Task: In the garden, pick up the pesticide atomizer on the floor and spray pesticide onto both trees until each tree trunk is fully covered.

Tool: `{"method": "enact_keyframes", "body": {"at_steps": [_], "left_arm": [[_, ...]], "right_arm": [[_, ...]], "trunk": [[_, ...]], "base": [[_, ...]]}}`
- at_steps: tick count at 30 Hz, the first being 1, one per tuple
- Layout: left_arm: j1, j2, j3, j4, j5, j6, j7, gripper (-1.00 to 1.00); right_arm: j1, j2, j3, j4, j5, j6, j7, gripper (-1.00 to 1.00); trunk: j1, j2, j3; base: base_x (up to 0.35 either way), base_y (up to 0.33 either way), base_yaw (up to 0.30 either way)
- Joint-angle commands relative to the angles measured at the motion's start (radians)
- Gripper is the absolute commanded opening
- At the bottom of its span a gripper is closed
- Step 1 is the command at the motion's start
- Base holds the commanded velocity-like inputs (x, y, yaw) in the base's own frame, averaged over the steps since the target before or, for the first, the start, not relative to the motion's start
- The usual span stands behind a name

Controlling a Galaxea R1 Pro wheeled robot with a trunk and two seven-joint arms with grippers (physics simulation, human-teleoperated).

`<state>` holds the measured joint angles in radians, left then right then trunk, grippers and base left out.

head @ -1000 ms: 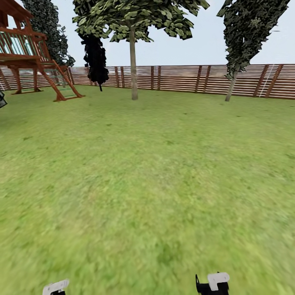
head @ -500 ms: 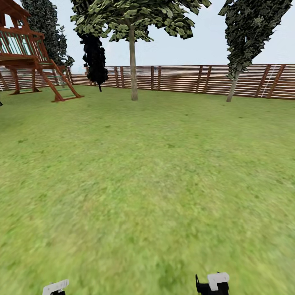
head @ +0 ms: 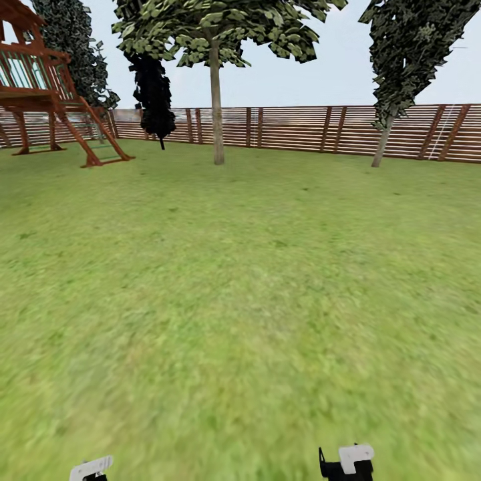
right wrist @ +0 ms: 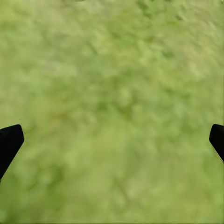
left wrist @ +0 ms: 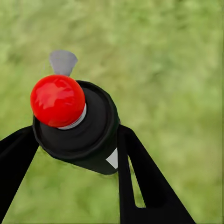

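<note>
Two tree trunks rise just before the wooden fence (head: 321, 130): the straight trunk (head: 217, 107) and, well to its right, the leaning trunk (head: 381, 147). Open lawn (head: 240, 280) runs unbroken to the fence; one playset (head: 47, 93) stands left. The left gripper (left wrist: 74, 154) clamps the pesticide atomizer (left wrist: 77, 126), red cap (left wrist: 57, 100) toward the camera, long axis along the fingers. The right gripper (right wrist: 112, 140) is spread wide over grass.

Looks like the head camera moved slightly forward: the playset (head: 50, 87) is pushed further toward the left edge, and the dark object once seen at that edge has been lost from view.
</note>
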<state>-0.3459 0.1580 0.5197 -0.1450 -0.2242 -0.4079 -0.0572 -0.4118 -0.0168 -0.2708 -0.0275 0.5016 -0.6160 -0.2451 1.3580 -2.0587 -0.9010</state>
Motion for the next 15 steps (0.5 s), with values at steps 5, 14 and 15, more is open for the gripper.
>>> {"method": "enact_keyframes", "body": {"at_steps": [5, 14, 15], "left_arm": [[-0.001, 0.0, 0.009, 0.001, -0.006, -0.003, -0.006, -1.0], [-0.001, 0.0, 0.009, 0.001, -0.006, -0.003, -0.006, -1.0], [-0.001, 0.0, 0.009, 0.001, -0.006, -0.003, -0.006, -1.0]], "right_arm": [[-0.001, 0.0, -0.005, 0.001, 0.011, -0.002, -0.006, 1.0], [-0.001, 0.0, -0.005, 0.001, 0.011, -0.002, -0.006, 1.0], [-0.001, 0.0, -0.005, 0.001, 0.011, -0.002, -0.006, 1.0]], "trunk": [[0.0, 0.0, -0.001], [0.0, 0.0, -0.001], [0.0, 0.0, -0.001]], "base": [[0.338, 0.0, 0.0], [0.338, 0.0, 0.0], [0.338, 0.0, 0.0]]}}
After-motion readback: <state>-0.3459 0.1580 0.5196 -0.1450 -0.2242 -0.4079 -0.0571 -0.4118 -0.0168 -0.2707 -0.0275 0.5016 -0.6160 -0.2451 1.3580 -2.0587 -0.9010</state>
